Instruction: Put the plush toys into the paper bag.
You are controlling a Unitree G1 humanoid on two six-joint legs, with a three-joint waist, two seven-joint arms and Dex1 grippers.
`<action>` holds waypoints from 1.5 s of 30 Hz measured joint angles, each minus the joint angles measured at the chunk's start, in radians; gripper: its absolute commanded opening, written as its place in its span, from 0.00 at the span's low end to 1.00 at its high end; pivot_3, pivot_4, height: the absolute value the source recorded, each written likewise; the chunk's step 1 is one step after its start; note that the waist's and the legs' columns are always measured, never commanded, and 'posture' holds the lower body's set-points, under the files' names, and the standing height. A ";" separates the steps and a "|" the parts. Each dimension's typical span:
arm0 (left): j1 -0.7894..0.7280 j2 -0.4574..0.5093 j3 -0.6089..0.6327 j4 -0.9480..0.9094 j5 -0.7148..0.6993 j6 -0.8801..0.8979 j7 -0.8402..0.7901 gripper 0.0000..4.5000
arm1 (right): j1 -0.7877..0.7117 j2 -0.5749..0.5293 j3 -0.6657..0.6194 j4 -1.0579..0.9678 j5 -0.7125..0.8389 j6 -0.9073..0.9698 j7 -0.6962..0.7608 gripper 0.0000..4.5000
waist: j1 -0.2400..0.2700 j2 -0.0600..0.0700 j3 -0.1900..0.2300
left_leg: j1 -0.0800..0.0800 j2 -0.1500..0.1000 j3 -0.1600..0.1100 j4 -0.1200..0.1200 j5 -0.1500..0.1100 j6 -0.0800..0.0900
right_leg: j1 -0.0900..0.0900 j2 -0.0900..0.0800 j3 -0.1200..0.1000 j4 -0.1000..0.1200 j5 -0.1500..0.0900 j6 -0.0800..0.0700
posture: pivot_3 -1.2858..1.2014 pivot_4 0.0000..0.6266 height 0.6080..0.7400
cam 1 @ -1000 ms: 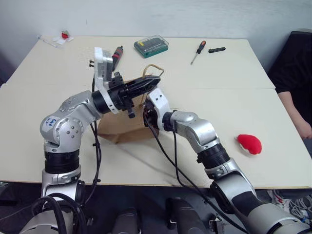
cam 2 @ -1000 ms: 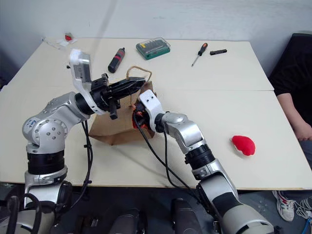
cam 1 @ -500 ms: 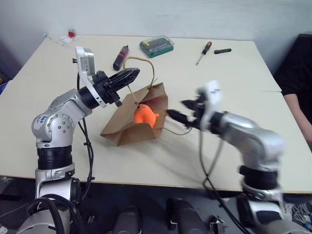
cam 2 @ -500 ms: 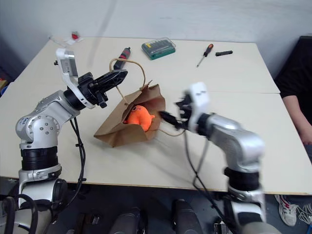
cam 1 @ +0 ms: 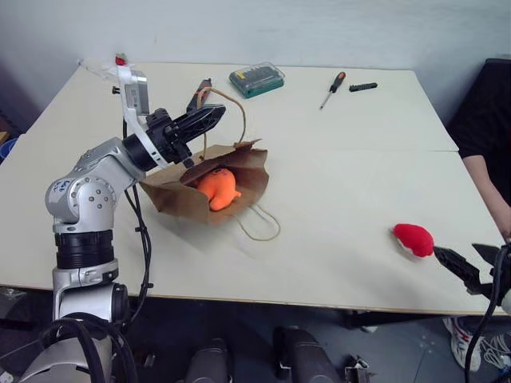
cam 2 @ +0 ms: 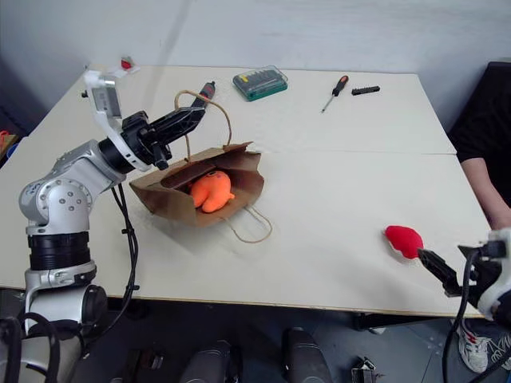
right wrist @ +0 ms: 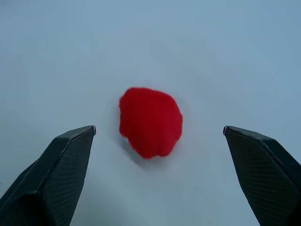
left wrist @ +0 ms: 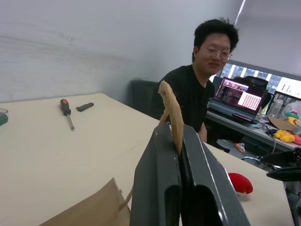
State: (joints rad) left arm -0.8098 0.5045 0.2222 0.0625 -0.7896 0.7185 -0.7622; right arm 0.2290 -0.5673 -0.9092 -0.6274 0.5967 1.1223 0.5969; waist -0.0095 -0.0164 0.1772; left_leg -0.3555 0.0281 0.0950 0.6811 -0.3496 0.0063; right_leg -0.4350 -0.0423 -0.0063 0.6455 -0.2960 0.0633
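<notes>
While the left gripper [cam 1: 209,117] pinches the brown kraft paper bag [cam 1: 192,199]'s cord handle [cam 2: 209,102], the orange octopus plush [cam 1: 216,188] lies inside; we centre the wide-open, empty right gripper [right wrist: 160,136] over the rounded red plush [cam 1: 413,238], near right, before closing.

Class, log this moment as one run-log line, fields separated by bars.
left pincer: shut on bag handle | orange plush: in paper bag | right pincer: open, facing red plush | red plush: on table

Silver-grey jointed arms, black cables, black pincer [cam 1: 209,118].
</notes>
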 measured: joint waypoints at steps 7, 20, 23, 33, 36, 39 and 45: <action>-0.011 -0.021 -0.012 0.000 0.007 -0.005 -0.004 0.00 | -0.082 0.023 0.211 0.111 -0.083 -0.173 -0.082 0.99 | -0.014 0.000 0.000 | 0.002 0.000 0.000 -0.001 0.000 0.000 | 0.003 0.000 0.000 -0.001 0.000 0.000 | 0.52 0.24 1.00; 0.004 -0.026 0.006 -0.048 -0.020 0.030 0.029 0.00 | -0.152 0.023 0.391 0.317 -0.133 -0.387 -0.067 0.24 | -0.015 0.000 0.000 | 0.002 0.001 0.000 -0.001 0.000 0.000 | 0.003 -0.001 -0.001 -0.002 0.000 0.000 | 0.52 0.24 1.00; 0.034 -0.021 0.017 -0.084 -0.033 0.039 0.040 0.00 | -0.142 -0.001 0.390 0.292 -0.047 -0.339 -0.018 0.09 | -0.015 0.000 0.000 | 0.002 0.001 0.000 -0.001 0.000 -0.001 | 0.004 -0.001 -0.001 -0.002 0.000 0.000 | 0.52 0.24 1.00; 0.070 -0.021 0.030 -0.130 -0.043 0.048 0.056 0.00 | -0.685 0.083 0.684 0.223 0.256 -0.123 -0.035 0.07 | -0.020 0.000 0.001 | 0.001 0.001 -0.002 -0.001 0.000 -0.003 | 0.001 -0.001 -0.003 0.000 -0.001 -0.002 | 0.52 0.24 1.00; 0.057 -0.061 0.003 -0.145 -0.050 0.050 0.064 0.00 | -0.886 0.227 0.963 0.445 0.075 -0.250 -0.014 0.07 | -0.020 0.000 0.001 | -0.003 0.001 -0.002 0.000 0.001 -0.002 | -0.004 -0.001 -0.003 0.001 -0.001 -0.002 | 0.52 0.24 1.00; 0.050 -0.071 -0.013 -0.167 -0.050 0.051 0.070 0.00 | -0.999 0.334 1.076 0.659 -0.036 -0.349 0.001 0.07 | -0.017 0.000 0.001 | -0.016 0.000 -0.003 0.004 0.001 -0.001 | -0.014 -0.003 -0.005 0.007 -0.001 -0.002 | 0.52 0.24 1.00; 0.033 -0.093 -0.012 -0.165 -0.049 0.043 0.093 0.00 | -1.126 0.417 1.142 0.915 -0.190 -0.469 0.012 0.07 | -0.025 0.000 0.001 | -0.016 0.000 -0.002 0.004 0.000 0.001 | -0.014 -0.005 -0.006 0.006 0.000 -0.001 | 0.52 0.24 1.00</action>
State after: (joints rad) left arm -0.7767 0.4119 0.2099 -0.1028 -0.8390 0.7611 -0.6688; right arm -0.8966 -0.1506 0.2329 0.2876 0.4068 0.6536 0.6087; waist -0.0345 -0.0162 0.1778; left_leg -0.3718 0.0279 0.0927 0.6855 -0.3499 0.0076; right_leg -0.4491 -0.0476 -0.0124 0.6512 -0.2964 0.0626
